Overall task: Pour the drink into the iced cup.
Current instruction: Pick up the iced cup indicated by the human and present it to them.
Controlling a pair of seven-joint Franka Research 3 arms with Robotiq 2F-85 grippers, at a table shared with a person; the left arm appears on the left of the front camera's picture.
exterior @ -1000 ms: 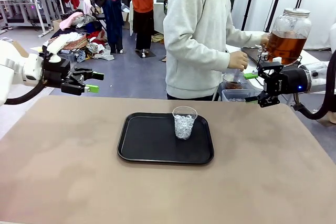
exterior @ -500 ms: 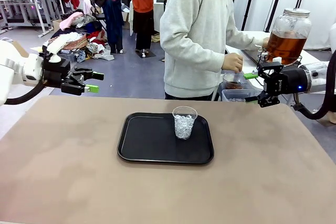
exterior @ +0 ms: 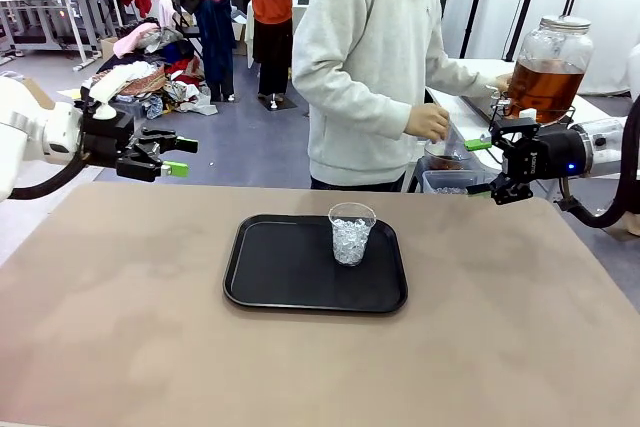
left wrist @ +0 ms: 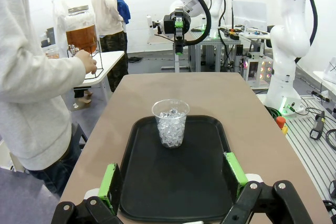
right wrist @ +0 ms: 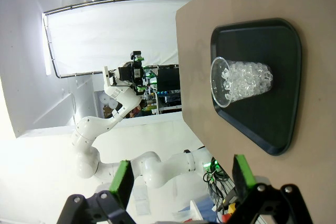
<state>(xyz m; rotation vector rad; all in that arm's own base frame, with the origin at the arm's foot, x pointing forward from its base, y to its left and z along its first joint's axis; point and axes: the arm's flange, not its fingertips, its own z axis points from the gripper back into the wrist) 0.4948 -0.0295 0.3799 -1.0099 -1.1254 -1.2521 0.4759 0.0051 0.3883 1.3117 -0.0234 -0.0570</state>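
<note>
The robot's left hand (exterior: pixel 183 157) hangs off the tabletop's (exterior: pixel 120 327) left edge, its green-padded fingers spread wide and holding nothing, exactly as a second ago. On the tabletop's middle lies a black tray (exterior: pixel 270 272), and the iced cup (exterior: pixel 351 235) stands upright on its far right part, full of ice, with no liquid visible and unmoved.

Beyond the far edge, the person (exterior: pixel 365 67) has swung the torso a little to picture left, and the person's hand (exterior: pixel 428 122) has drawn back above a small clear container (exterior: pixel 443 155) on a side table. The other arm reaches toward the base of the lidded glass jar (exterior: pixel 555 47), where the amber drink (exterior: pixel 545 87) sits, well apart from the cup.

The robot's right hand (exterior: pixel 480 167) hovers near the tabletop's far right corner, just below the jar, wide and empty, unchanged too.

Only the person has moved, so the pour has probably not begun; likely a serving is being readied at the jar.
</note>
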